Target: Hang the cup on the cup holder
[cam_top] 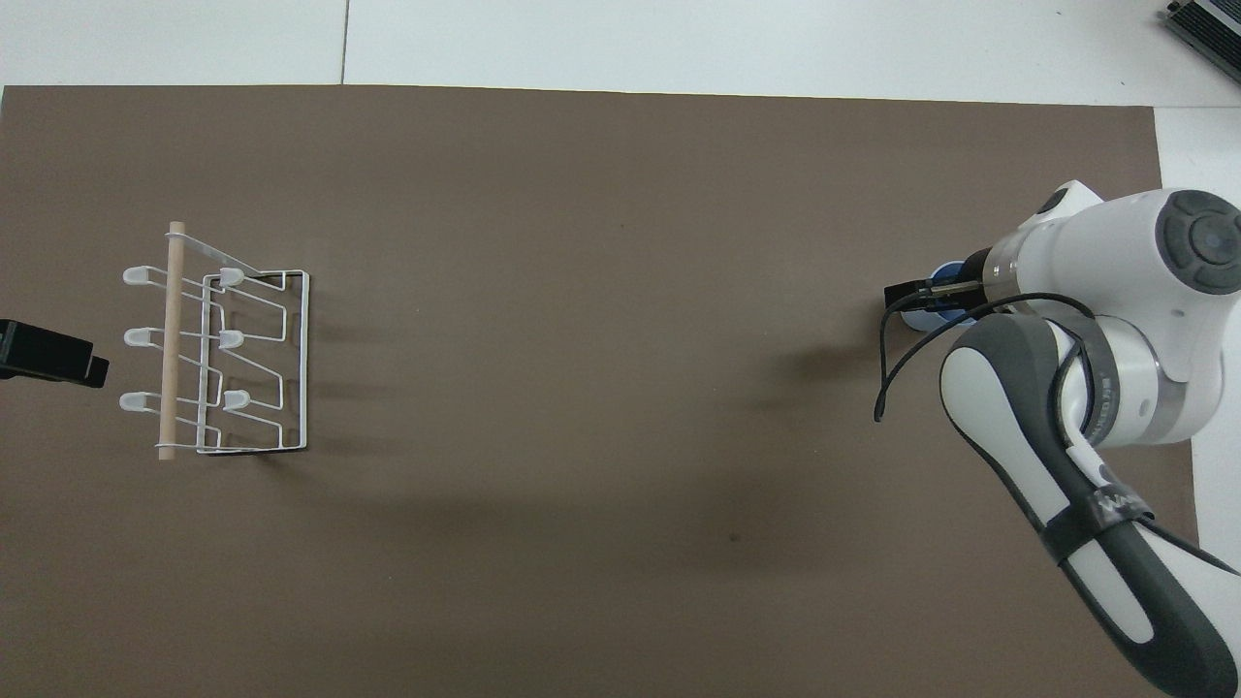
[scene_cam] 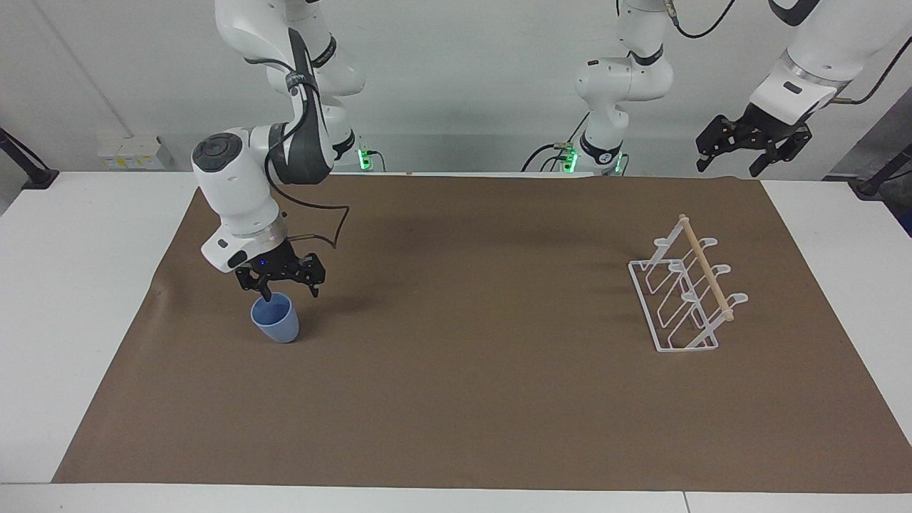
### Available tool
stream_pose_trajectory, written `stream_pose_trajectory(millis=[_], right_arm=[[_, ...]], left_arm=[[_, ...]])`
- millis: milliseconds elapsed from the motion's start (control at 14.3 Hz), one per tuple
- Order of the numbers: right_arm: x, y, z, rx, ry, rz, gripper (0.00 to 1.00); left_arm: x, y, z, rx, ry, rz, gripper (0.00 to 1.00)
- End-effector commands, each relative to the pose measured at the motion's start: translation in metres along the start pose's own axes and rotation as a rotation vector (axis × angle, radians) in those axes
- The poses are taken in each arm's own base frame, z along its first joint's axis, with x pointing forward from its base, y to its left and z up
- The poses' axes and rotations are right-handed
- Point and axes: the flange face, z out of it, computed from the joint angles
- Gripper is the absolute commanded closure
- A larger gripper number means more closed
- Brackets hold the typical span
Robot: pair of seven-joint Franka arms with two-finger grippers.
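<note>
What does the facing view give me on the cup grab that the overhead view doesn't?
Facing view only: the cup stands upright in plain sight on the brown mat, and the right gripper is still coming down above it, fingers open, one over the mouth and one outside the wall. The whole left gripper waits raised, open, at its own end.

Overhead view only: the cup holder seen from above, every prong apart; the right arm hides nearly all the cup.

Both: the cup holder is empty, at the left arm's end of the mat.
</note>
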Motion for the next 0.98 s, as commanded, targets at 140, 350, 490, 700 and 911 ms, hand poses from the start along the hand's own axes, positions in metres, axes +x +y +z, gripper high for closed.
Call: stream_pose_trajectory(millis=[140, 350, 490, 700, 911], right_arm=[[-0.016, 0.004, 0.012, 0.006, 0.016, -0.012, 0.00], [-0.016, 0.007, 0.023, 0.004, 0.034, -0.009, 0.00], [-0.016, 0.008, 0.022, 0.004, 0.039, -0.008, 0.00], [-0.015, 0.009, 0.022, 0.003, 0.043, -0.003, 0.09], [-0.015, 0.011, 0.023, -0.001, 0.042, -0.005, 0.41]], left_arm=[[-0.007, 0.000, -0.001, -0.005, 0.006, -0.007, 0.00], [-0.007, -0.002, -0.001, -0.005, 0.006, -0.010, 0.00], [-0.008, -0.002, -0.001, -0.006, 0.003, -0.012, 0.00], [-0.008, -0.002, -0.001, -0.006, 0.003, -0.012, 0.00], [-0.008, -0.002, -0.001, -0.006, 0.003, -0.013, 0.00]])
